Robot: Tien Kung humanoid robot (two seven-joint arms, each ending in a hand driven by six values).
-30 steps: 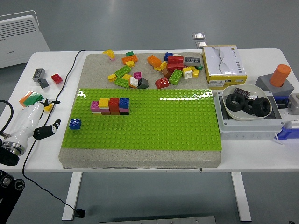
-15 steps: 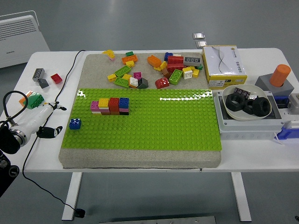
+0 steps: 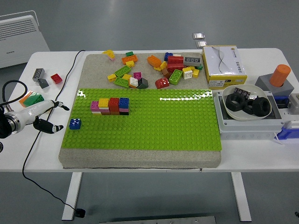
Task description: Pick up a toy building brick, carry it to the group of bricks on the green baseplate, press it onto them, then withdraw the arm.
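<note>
Blue brick unmoved on green baseplate; left hand shifted slightly rightward, fingers relaxed, empty

My left hand has a glossy white shell with black fingers and black fingertips. At my wrist sits a silver metal ring, then a black arm, and a thin black cable loops above it

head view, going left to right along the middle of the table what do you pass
left hand → blue brick → group of bricks → bare green baseplate → white bowl of black rings → orange cylinder
</note>
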